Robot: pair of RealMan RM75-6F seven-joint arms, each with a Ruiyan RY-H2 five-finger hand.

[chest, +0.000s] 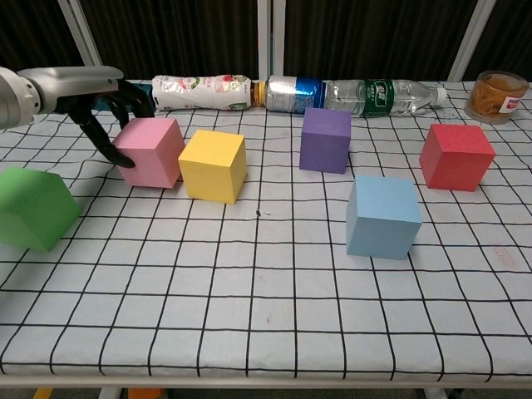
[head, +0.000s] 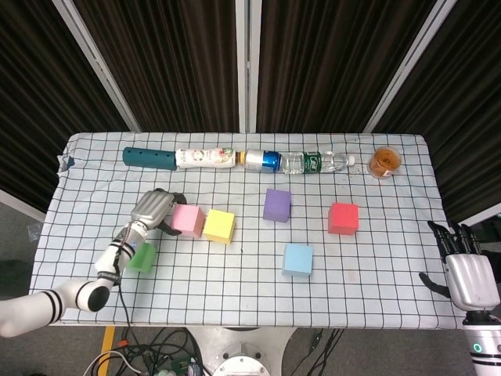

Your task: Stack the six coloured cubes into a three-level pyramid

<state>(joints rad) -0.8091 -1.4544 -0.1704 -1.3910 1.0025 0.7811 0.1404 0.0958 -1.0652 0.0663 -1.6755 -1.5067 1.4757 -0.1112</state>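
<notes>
**Six cubes on the cloth, none stacked yet**

Six cubes are all sitting at table level on the checked tablecloth [chest: 274,332], so no pyramid level is standing yet. Nearest you, the blue cube [chest: 382,216] is lying alone toward the right, and the green cube [chest: 32,208] is sitting at the left edge, partly under your left forearm in the head view. Your right hand [head: 466,270] is hanging off the table's right front corner, fingers spread apart and holding nothing.

Farther in, your left hand [chest: 104,104] is gripping the pink cube [chest: 151,151], with dark fingers [chest: 98,137] wrapping its left face and others reaching over its top. That pink cube is resting just beside the yellow cube [chest: 214,165], their near sides touching or almost so. The purple cube [chest: 325,140] and red cube [chest: 455,156] are standing apart to the right.

At the far edge, a teal tube [head: 149,157], a white floral bottle [chest: 202,91], a blue can [chest: 293,91] and a clear bottle [chest: 382,94] are lying end to end, with an amber jar [chest: 497,96] at the right.
</notes>
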